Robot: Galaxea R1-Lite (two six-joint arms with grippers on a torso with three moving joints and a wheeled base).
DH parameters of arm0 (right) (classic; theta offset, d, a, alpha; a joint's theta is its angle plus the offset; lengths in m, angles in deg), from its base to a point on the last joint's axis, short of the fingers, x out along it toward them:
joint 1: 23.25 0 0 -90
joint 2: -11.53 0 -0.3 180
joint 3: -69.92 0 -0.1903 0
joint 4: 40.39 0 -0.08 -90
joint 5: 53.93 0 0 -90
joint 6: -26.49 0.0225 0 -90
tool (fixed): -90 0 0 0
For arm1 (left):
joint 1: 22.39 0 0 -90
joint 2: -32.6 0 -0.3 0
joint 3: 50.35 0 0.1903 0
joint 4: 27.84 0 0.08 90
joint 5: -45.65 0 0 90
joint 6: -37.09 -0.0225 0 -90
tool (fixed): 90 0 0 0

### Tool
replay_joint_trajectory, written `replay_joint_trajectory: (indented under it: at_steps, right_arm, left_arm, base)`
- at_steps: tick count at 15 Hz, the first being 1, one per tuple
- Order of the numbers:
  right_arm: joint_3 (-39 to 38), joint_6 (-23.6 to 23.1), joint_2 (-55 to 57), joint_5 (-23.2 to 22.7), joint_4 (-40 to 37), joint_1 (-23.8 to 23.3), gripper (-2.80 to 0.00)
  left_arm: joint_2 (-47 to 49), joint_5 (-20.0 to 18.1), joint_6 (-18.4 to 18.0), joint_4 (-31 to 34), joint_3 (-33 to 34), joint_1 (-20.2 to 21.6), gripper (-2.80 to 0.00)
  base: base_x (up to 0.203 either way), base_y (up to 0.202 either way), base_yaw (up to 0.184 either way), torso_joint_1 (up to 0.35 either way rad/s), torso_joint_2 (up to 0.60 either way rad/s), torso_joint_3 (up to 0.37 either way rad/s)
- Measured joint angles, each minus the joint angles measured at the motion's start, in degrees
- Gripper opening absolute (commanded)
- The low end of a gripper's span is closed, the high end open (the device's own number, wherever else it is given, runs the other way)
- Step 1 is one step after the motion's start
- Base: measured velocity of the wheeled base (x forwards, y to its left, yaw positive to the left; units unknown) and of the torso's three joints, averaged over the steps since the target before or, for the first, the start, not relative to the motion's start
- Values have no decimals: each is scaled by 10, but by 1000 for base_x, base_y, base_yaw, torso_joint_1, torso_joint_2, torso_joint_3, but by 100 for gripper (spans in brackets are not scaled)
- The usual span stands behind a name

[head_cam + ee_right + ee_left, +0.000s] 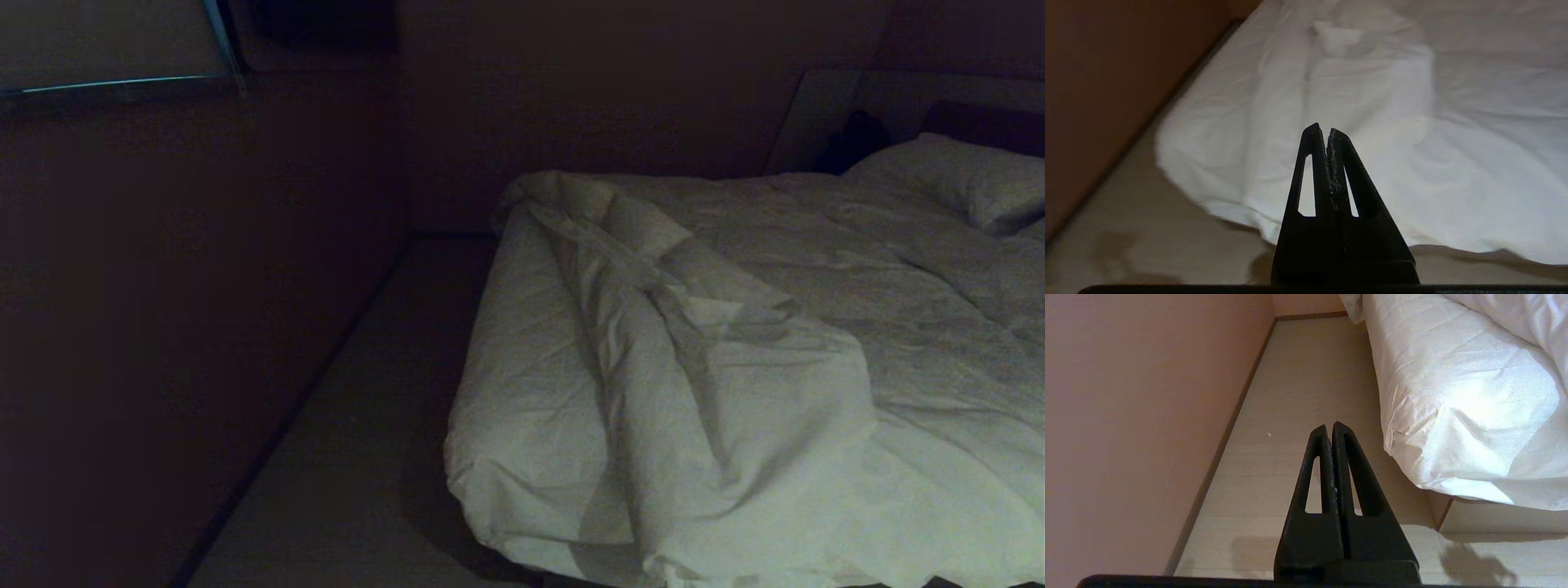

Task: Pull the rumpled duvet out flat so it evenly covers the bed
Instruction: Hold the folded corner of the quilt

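While both claws are clenched with nothing between their fingers, neither touches the bedding. Left claw (1329,428) hangs low over the pale floor (1298,375) in the aisle between the wall (1139,416) and the bed (1494,516), just off the near corner, where the pale base frame shows under the overhanging cloth. Right claw (1323,130) is held higher, aimed at the foot end of the duvet (1372,122) and clear of it.

Duvet (718,359) lies on the bed's top, covering it unevenly. A thick rumpled ridge of folded cloth runs lengthwise, from the near foot edge up toward the far left corner, its long axis roughly parallel to the bed's left side and angled slightly inward at the near end. Left of the ridge the cloth drapes over the side; right of it the surface lies flatter with shallow creases. The near hem overhangs the foot.

A pillow (971,180) rests at the far right, against the headboard (988,122).
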Motion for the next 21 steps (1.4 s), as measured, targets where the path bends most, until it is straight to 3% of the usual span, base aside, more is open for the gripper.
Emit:
replay_joint_trajectory:
  at_steps: [6,9,15,21]
  right_arm:
    - [76,66,167,-15,65,-2,-280]
    - [130,90,313,-12,106,-5,-280]
    - [338,155,616,-9,172,-27,-280]
    - [456,183,792,-14,185,-72,-280]
  left_arm:
    - [0,0,0,0,0,0,-280]
    - [0,0,0,0,0,0,-280]
    - [0,0,0,0,0,0,-280]
    - [0,0,0,0,0,0,-280]
  base:
    - [0,0,0,0,0,0]
    - [0,0,0,0,0,0]
    - [0,0,0,0,0,0]
    - [0,0,0,0,0,0]
